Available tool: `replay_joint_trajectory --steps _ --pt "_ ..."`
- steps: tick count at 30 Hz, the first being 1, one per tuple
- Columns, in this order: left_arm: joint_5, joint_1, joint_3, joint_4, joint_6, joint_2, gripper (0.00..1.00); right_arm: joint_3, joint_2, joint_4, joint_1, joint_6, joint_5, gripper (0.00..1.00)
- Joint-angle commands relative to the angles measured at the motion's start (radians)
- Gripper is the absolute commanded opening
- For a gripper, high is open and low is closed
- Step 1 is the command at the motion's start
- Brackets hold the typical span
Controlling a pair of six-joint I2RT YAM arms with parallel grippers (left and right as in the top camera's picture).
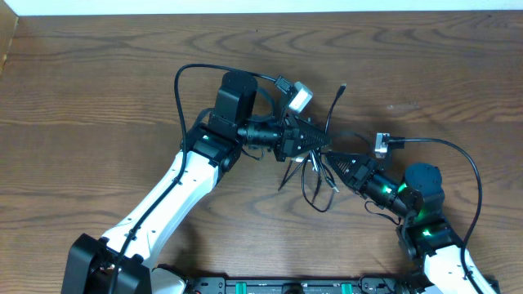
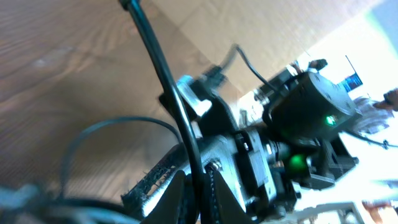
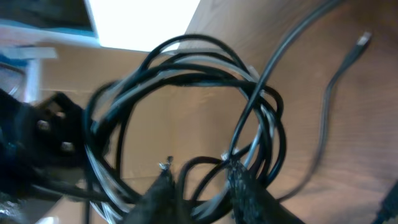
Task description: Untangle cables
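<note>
The cables (image 1: 315, 184) are a small tangle of thin black cords and one light grey cord, hanging between my two grippers at the table's middle. One black end with a plug (image 1: 341, 86) sticks up towards the back. My left gripper (image 1: 320, 145) is shut on a black cable (image 2: 158, 62), which runs up from between its jaws (image 2: 196, 186). My right gripper (image 1: 333, 160) faces it from the right, almost touching. In the right wrist view its fingers (image 3: 199, 171) are apart, with strands of the looped cables (image 3: 186, 68) passing between them. A plug end (image 3: 362, 40) hangs above the table.
The wooden table (image 1: 98, 82) stretches out on all sides. A thick black arm cord (image 1: 181, 90) loops behind the left arm, and another (image 1: 462, 155) arcs over the right arm. The right arm (image 2: 305, 106) fills the right of the left wrist view.
</note>
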Motion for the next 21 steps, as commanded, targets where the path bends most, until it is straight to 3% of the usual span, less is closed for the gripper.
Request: replay_joint_trajectory --steps 1,10,14,17,21 --pt "-0.143 0.000 0.008 0.010 -0.142 -0.016 0.07 0.013 0.003 -0.034 0.002 -0.255 0.050 0.51" --pt "-0.607 0.000 0.008 0.008 -0.624 -0.016 0.07 0.015 -0.007 -0.254 0.002 -0.436 0.249 0.82" --pt "-0.781 0.000 0.008 0.000 -0.780 -0.016 0.07 0.026 -0.042 -0.326 -0.003 -0.443 0.261 0.85" --pt "-0.908 0.000 0.008 -0.055 -0.996 -0.016 0.07 0.042 -0.090 -0.419 -0.004 -0.432 0.252 0.86" --pt "-0.948 0.000 0.008 -0.137 -1.217 -0.016 0.07 0.042 -0.126 -0.472 -0.004 -0.271 0.108 0.85"
